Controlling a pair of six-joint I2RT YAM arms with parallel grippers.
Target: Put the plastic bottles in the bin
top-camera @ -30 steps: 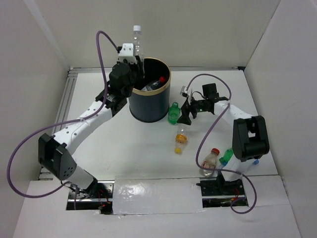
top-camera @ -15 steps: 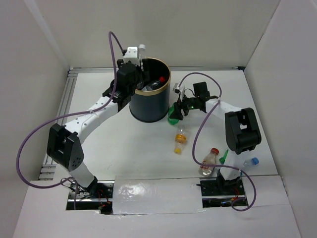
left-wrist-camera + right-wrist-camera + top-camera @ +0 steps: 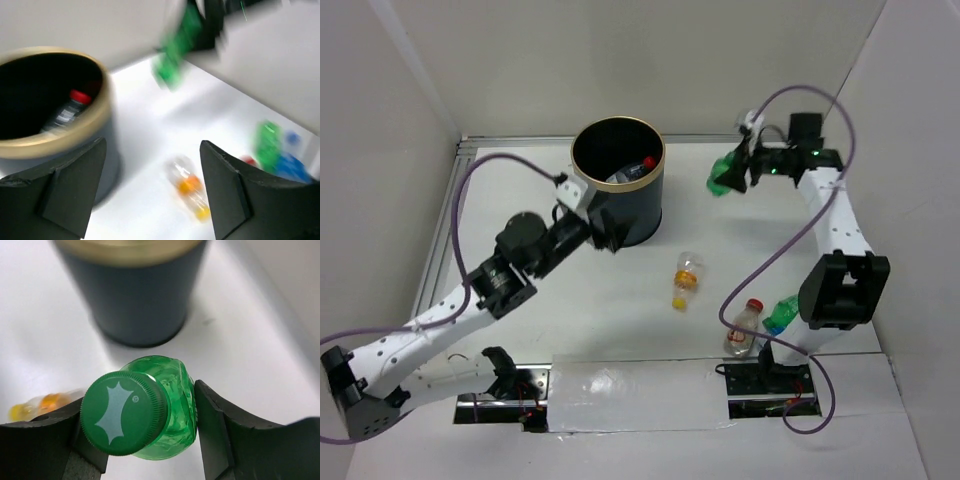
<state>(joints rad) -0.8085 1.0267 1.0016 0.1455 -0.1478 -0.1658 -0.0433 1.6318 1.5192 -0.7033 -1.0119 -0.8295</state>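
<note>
The dark bin [image 3: 620, 215] with a gold rim stands at the back centre, and a red-capped bottle [image 3: 638, 168] lies inside it. My left gripper [image 3: 604, 226] is open and empty, just in front of the bin's near-left side. In the left wrist view its fingers [image 3: 75, 185] frame a clear bottle with orange contents [image 3: 191, 193] lying on the table [image 3: 684, 279]. My right gripper [image 3: 737, 168] is raised to the right of the bin, shut on a green bottle [image 3: 722, 176]. The right wrist view shows that bottle's green cap [image 3: 122, 412] between the pads.
A red-capped clear bottle [image 3: 744, 324] and a second green bottle [image 3: 780, 314] lie by the right arm's base. A blurred blue thing [image 3: 291, 168] shows there in the left wrist view. White walls enclose the table on three sides.
My left gripper opened over the bin, the clear bottle it held is gone, and the arm drew back level in front of the bin. My right gripper shut on the green bottle and lifted it back-right.
</note>
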